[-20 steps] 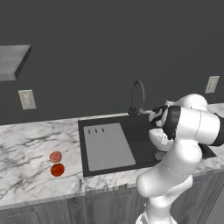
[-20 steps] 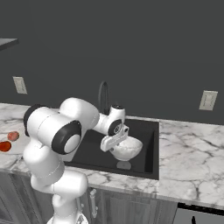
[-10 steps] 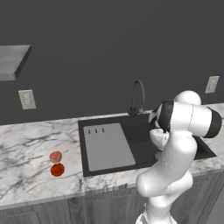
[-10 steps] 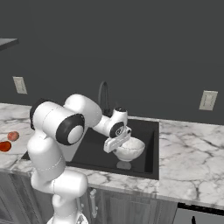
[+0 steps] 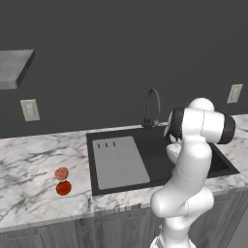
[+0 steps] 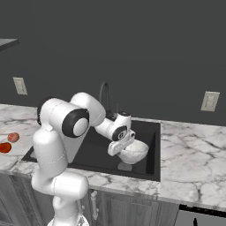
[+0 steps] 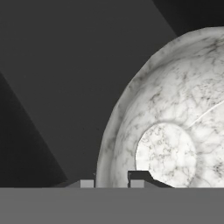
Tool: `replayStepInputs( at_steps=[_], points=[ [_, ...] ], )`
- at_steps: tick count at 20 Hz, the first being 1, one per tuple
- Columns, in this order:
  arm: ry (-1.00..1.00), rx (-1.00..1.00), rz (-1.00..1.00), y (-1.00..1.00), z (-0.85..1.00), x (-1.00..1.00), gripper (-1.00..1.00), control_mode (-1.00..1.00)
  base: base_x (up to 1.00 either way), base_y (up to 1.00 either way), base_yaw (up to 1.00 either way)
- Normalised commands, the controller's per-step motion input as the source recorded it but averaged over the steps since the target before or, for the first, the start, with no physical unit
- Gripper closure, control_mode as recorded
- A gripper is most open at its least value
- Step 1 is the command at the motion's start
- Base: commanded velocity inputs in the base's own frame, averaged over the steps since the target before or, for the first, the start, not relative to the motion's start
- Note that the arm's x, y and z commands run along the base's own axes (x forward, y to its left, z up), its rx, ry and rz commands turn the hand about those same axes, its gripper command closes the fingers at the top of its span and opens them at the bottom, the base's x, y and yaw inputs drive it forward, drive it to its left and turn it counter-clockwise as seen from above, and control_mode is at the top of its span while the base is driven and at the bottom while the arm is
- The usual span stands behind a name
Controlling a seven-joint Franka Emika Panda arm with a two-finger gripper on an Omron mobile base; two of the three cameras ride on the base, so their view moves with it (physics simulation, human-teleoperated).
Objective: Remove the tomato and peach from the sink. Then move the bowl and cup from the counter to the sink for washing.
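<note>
- Left base view: arm is folded over the right half of the sink point(image 5: 121, 162), and its own links block the gripper. A pale sliver of the bowl point(image 5: 173, 151) shows just past the forearm, over the basin. Faucet point(image 5: 152, 107) is just behind the wrist. Tomato point(image 5: 63, 187) and peach point(image 5: 61, 173) sit touching on the counter point(image 5: 34, 160), well away from the hand on the far side of the grey sink panel. Fruit step looks done.
- Right base view: gripper point(image 6: 119, 145) is clamped on the near rim of the bowl point(image 6: 134, 151), which hangs low inside the sink point(image 6: 150, 145), just past the fingertips. Whether its base touches the basin floor, can't tell; a pale patch lies beneath it. Tomato point(image 6: 5, 147) and peach point(image 6: 13, 137) are far off behind the arm, on the counter point(image 6: 194, 150) at the picture's left edge.
- Hand view: fingertips point(image 7: 139, 176) straddle the bowl point(image 7: 175, 131) rim, one inside, one outside, pinching the wall. Bowl interior is right ahead; dark sink wall is beyond.
- Step, my read: placing the bowl in the sink.
- Next: lower until it is seated, release, lift clear of rim and faucet, then go find the cup.
</note>
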Motion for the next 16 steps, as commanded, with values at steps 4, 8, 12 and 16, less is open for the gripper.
replayStepInputs(
  at_steps=[4,8,12,16],
  points=[
    [0.00,-0.01,-0.05,-0.13,-0.20,0.21,1.00,-1.00,0.00,0.00,0.00],
    [0.00,0.00,-0.05,-0.14,-0.17,0.24,1.00,-1.00,0.00,0.00,0.00],
    [0.00,0.00,-0.05,-0.13,-0.17,0.27,1.00,-1.00,0.00,0.00,0.00],
    [-0.02,0.00,-0.02,-0.13,-0.18,0.26,1.00,-1.00,0.00,0.00,0.00]
  ],
)
